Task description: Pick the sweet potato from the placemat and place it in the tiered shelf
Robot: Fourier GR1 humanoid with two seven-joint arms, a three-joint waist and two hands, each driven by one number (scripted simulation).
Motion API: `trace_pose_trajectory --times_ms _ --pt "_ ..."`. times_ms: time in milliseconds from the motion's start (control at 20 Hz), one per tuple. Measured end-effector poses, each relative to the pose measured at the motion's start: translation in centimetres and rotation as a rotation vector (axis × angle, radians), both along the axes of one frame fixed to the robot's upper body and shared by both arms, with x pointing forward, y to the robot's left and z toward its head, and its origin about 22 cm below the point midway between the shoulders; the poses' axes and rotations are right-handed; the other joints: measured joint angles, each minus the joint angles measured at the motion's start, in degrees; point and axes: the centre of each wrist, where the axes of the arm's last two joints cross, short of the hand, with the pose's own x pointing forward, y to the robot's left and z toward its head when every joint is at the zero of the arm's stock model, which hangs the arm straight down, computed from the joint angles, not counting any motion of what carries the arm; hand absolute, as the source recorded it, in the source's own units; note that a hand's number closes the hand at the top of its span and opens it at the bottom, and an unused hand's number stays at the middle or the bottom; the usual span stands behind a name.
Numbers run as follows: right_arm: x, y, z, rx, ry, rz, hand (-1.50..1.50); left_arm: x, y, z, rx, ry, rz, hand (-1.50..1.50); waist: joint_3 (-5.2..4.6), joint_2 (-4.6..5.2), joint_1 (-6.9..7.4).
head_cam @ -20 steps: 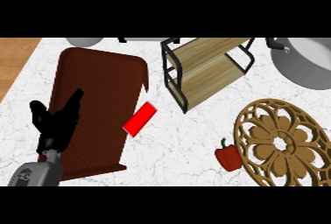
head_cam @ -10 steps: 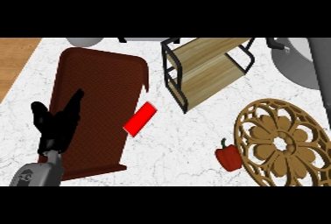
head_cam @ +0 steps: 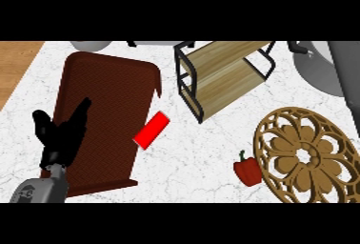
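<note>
A dark red-brown tray (head_cam: 105,90) lies on the left of the marble counter. No sweet potato shows on it or anywhere else in view. My left hand (head_cam: 60,136) rests over the tray's left edge, fingers straight and pointing up, open and holding nothing. The tiered shelf (head_cam: 218,71), wooden boards in a black wire frame, stands at the top centre, to the right of the tray. A flat red rectangle (head_cam: 152,129) lies at the tray's right edge, below the shelf. My right hand does not show.
A red bell pepper (head_cam: 247,170) lies beside a round carved wooden placemat (head_cam: 309,155) at the lower right. A grey pot (head_cam: 316,71) sits at the upper right, partly covered by a grey band (head_cam: 346,66) along the right edge. A grey bowl (head_cam: 91,45) peeks in top left.
A grey band has come in along the right edge and now covers part of the pot. The left hand has stayed still.
</note>
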Motion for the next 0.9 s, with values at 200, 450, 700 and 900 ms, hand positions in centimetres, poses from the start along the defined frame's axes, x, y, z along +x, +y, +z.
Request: trace_pose_trajectory --times_ms 200,450,700,900 --pt "0.3 0.1 0.4 0.027 0.012 -0.018 -1.50 -0.1 0.2 -0.4 0.002 -0.004 0.005 0.00 0.04 -0.10 -0.23" --pt "0.9 -0.6 0.6 0.208 0.084 -0.061 -1.50 -0.1 0.0 -0.3 0.006 -0.005 0.008 0.00 0.03 -0.12 -0.24" --pt "1.3 -1.4 0.7 0.375 0.166 -0.050 -1.50 -0.2 -0.1 -0.1 0.001 -0.005 0.003 0.00 -0.04 -0.09 -0.15" --pt "1.5 -2.4 1.7 0.516 0.227 -0.046 -1.50 -0.2 0.0 -0.2 -0.001 -0.006 -0.001 0.00 -0.06 0.03 0.00"
